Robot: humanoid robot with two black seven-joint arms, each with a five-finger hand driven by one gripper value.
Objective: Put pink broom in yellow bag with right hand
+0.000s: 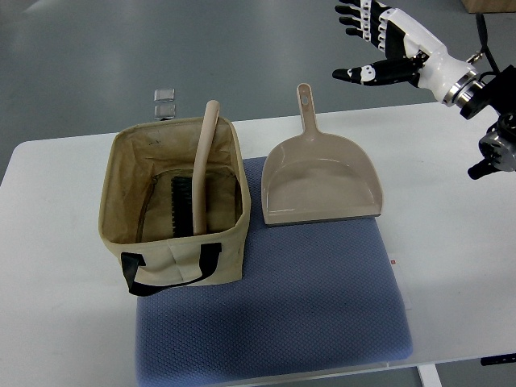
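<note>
Broom is in the bag already, so the put step looks done from here; what's left, as I judge it, is just pulling my arm clear. Broom sits brush-end down on the bag floor, dark bristles lying flat near the middle, handle leaning up and back so its rounded tip pokes over the far rim. Task calls it pink; it reads more as a dull beige-pink, same tone as the dustpan. Handle is slightly curved, smooth plastic by the look, no visible damage. Bag reads more khaki than yellow: open-topped fabric box, black carry strap across the near face, standing upright with walls holding shape, almost all of it on the blue mat, its left side about at the mat's left edge. Dustpan lies flat just beside the bag on the right, not touching as far as I can tell, scoop on the mat, handle pointing away from me. My right hand is up at the top right, well apart from the bag, fingers spread and holding nothing. Left arm not visible. Small clear object behind the bag at the far worktop edge, can't tell what it is.
</note>
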